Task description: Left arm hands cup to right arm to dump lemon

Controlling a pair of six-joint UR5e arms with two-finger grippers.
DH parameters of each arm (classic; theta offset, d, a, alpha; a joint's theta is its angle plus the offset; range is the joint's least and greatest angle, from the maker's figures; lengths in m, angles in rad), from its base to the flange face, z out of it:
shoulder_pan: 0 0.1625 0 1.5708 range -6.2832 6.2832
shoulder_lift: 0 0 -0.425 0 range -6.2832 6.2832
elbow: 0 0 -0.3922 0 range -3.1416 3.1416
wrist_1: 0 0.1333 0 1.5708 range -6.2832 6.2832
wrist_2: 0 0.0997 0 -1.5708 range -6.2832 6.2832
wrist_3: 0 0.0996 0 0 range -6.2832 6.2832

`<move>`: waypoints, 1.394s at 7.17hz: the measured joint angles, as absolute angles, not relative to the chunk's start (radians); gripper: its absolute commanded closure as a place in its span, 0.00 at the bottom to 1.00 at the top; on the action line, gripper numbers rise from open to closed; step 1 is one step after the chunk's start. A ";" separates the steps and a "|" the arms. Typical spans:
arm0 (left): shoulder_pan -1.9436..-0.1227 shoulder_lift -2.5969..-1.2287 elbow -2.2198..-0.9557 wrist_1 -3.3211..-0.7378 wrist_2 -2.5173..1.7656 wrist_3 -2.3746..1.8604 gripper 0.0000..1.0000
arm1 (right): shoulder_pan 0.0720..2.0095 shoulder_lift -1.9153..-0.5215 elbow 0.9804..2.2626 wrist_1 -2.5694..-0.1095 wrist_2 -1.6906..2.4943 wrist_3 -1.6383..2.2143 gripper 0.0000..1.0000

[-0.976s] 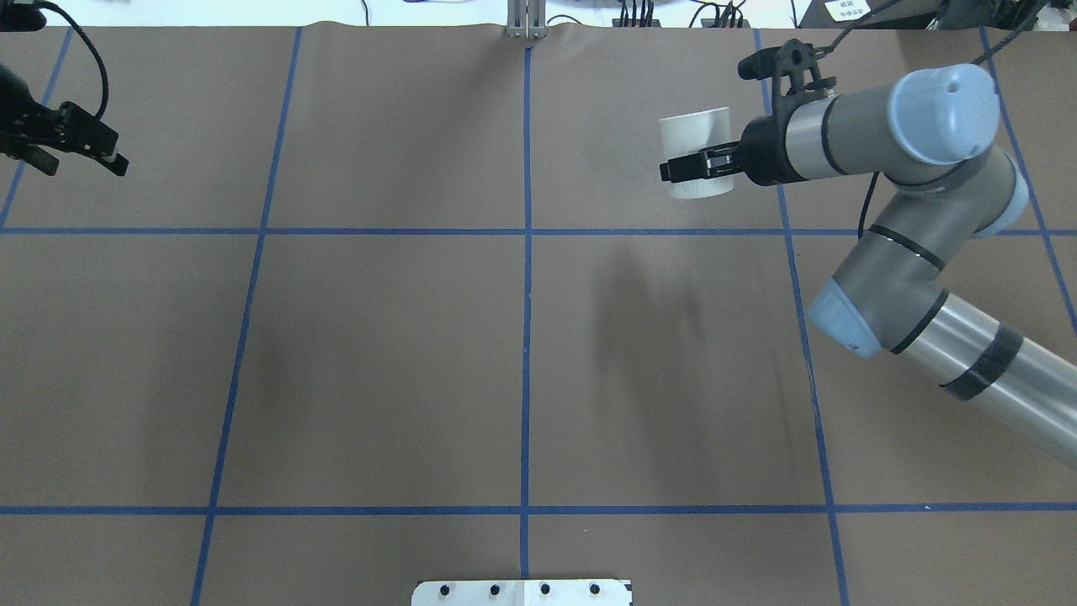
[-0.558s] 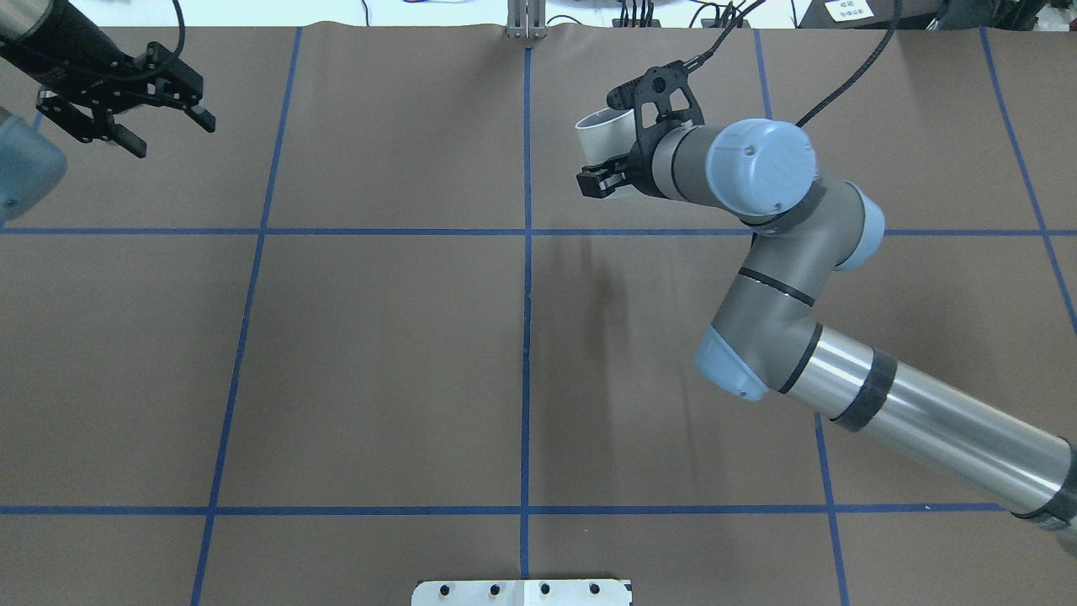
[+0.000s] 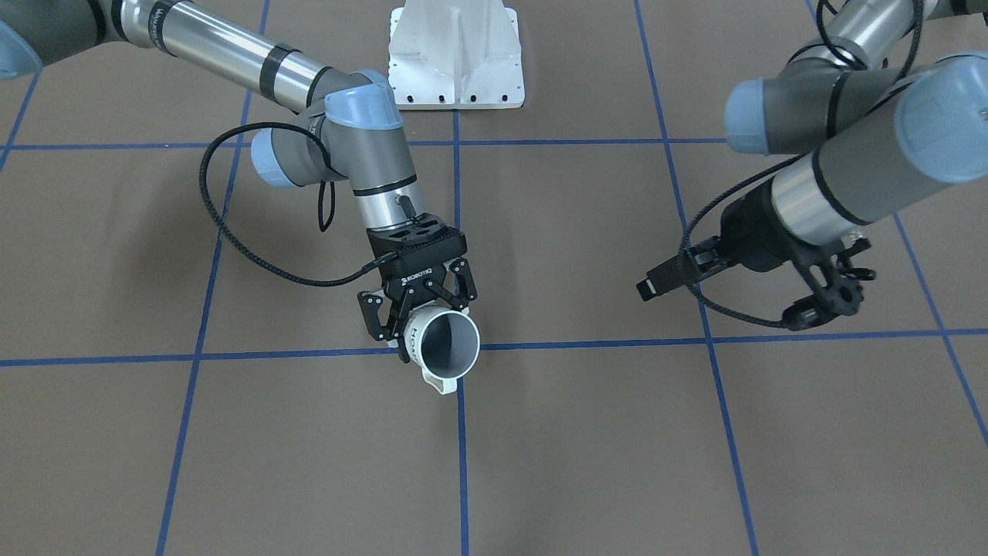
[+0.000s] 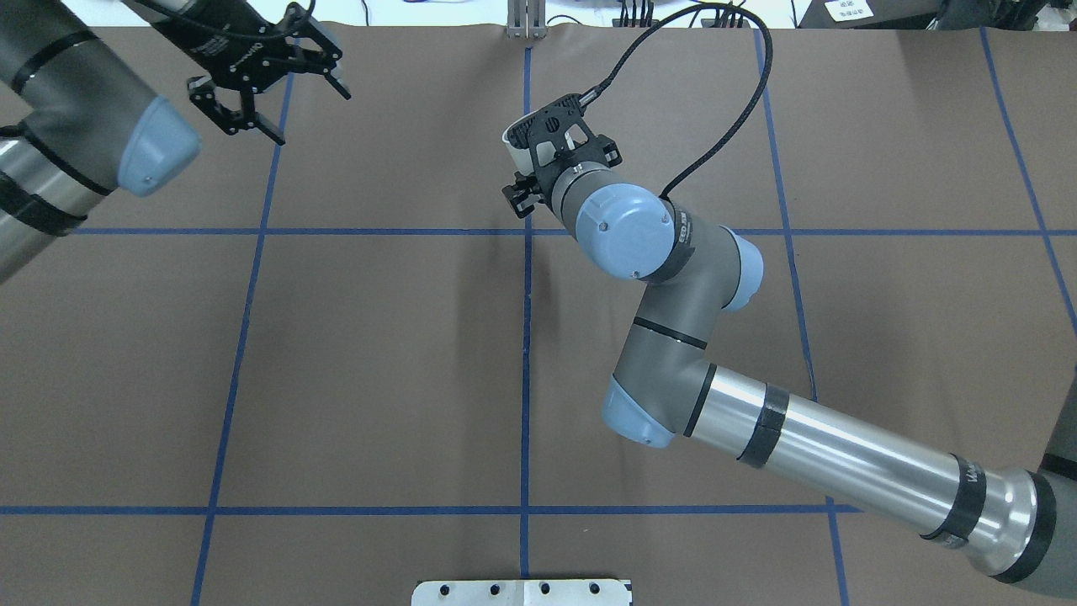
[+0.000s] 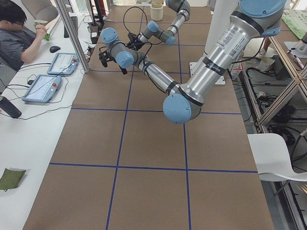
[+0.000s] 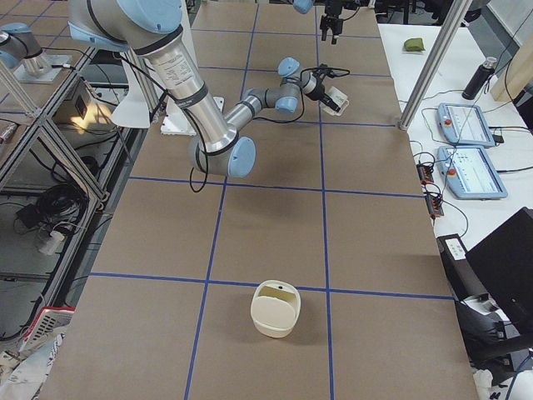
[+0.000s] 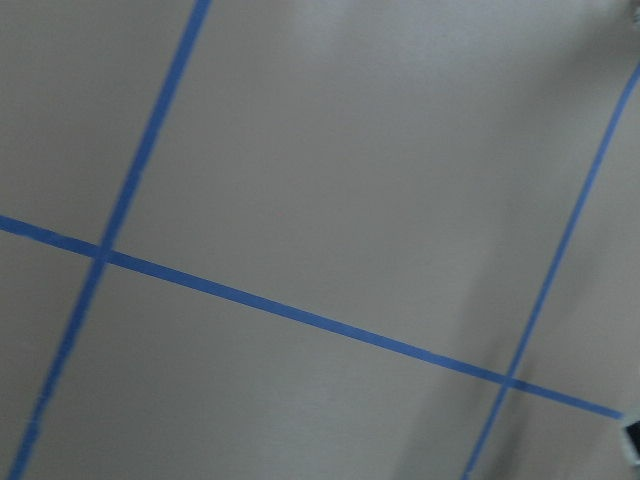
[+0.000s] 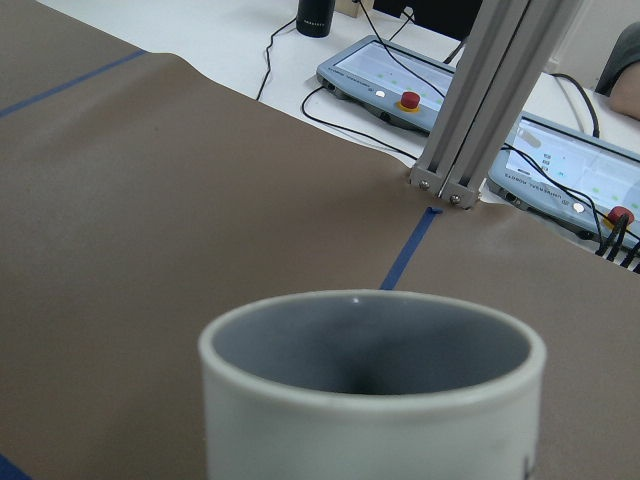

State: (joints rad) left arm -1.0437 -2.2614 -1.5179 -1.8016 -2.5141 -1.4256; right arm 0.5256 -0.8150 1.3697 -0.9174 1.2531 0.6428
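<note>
Cup [image 3: 446, 345]: white, "HOME" on its side, tipped over so the grey inside faces the front camera. The handle is at the low edge. It is gripped by the right claw [image 3: 426, 318], whose 2 fingers clench across its wall just behind the rim, with the claw body above and behind the cup. It hangs over the centre blue tape line [image 3: 461, 463] of the brown worktop [image 3: 587, 432]. Left claw [image 4: 310, 116]: released, fingers spread, well apart from the cup on the robot's left side.

Overhead and front-facing cameras look down from opposite sides, both sharing the cup [image 3: 449, 345], which the right wrist camera sees close.
</note>
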 measured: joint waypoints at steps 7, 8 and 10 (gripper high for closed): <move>-0.927 -2.404 -1.412 -1.833 -2.454 -1.592 0.41 | 0.432 -0.809 1.355 -0.778 1.086 0.650 0.90; -0.913 -2.404 -1.410 -1.842 -2.447 -1.591 0.51 | 0.432 -0.809 1.358 -0.778 1.083 0.650 0.90; -0.885 -2.404 -1.399 -1.880 -2.443 -1.589 0.56 | 0.431 -0.808 1.360 -0.778 1.078 0.650 0.90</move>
State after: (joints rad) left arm -0.8854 -2.4037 -1.3992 -1.8800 -2.4427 -1.5894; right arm 0.4311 -0.8085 1.3600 -0.7778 1.0783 0.6504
